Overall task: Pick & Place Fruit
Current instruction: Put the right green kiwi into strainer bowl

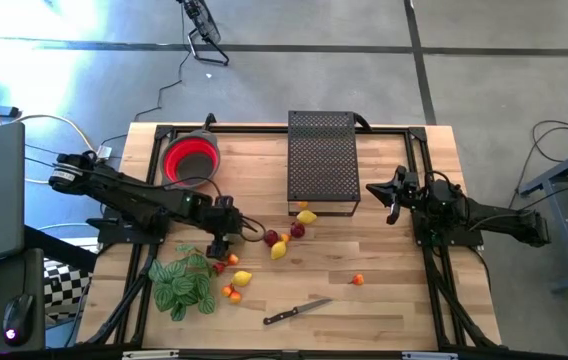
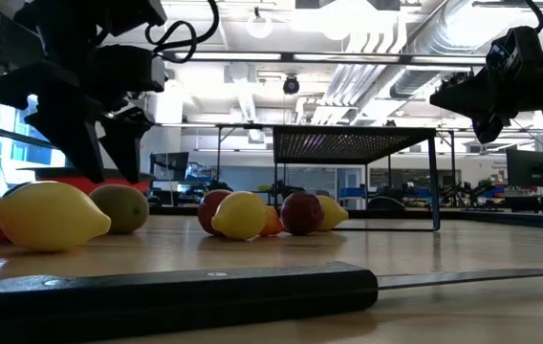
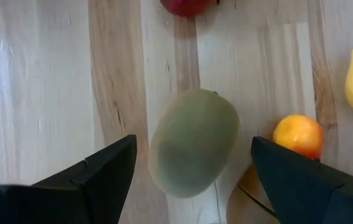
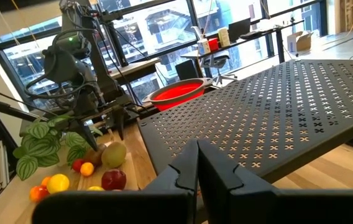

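Two left-gripper (image 3: pixel 192 180) fingers spread wide, straddling smooth oval green-brown kiwi (image 3: pixel 193 143), centre frame | looks light, rollable | pinch mid-belly

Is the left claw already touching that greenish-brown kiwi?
Apart. In the left wrist view the kiwi lies between the left gripper's open jaws, with bare wood showing on both sides of it.

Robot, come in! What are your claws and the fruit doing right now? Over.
Left gripper open, straddling a kiwi on the table. Right gripper shut, waiting by the black mesh rack. Small orange fruit close beside one finger.
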Motion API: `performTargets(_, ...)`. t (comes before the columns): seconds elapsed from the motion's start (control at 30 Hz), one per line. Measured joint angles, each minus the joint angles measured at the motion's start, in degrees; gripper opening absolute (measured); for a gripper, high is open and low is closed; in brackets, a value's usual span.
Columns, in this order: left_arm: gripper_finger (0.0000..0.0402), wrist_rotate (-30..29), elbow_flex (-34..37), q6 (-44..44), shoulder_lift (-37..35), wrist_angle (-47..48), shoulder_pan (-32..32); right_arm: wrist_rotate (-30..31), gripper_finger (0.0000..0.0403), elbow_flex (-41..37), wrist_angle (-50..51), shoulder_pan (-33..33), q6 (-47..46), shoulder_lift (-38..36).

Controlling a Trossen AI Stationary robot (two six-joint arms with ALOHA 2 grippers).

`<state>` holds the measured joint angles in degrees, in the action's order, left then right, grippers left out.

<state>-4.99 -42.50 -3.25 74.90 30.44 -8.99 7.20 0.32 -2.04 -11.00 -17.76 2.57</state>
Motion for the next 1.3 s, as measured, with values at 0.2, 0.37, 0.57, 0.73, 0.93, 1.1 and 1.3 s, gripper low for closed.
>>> performTargets(0.2,0.0312,0.0,0.0,0.0,2.6,-0.4,0.0,0.0,0.0002,0.0,0.0,0.0,0.0,0.0)
performTargets(0.37,0.0312,0.0,0.0,0.0,6.0,-0.7,0.0,-0.1,0.0002,0.0,0.0,0.0,0.0,0.0)
performTargets(0.57,0.0312,0.0,0.0,0.0,7.8,-1.8,0.0,-0.1,0.0002,0.0,0.0,0.0,0.0,0.0)
performTargets(0.73,0.0312,-0.1,0.0,0.0,7.7,-3.2,0.0,-0.1,0.0002,0.0,0.0,0.0,0.0,0.0)
performTargets(0.93,0.0312,-0.1,0.0,0.0,7.7,-3.4,0.0,-0.1,0.0002,0.0,0.0,0.0,0.0,0.0)
performTargets(1.1,0.0299,0.0,0.0,0.0,7.7,-3.3,0.0,-0.1,0.0002,0.0,0.1,0.0,0.0,0.0)
performTargets(1.3,0.0258,0.2,0.0,-0.1,7.7,-3.4,0.0,-0.1,0.0002,0.0,0.1,0.0,0.0,0.0)
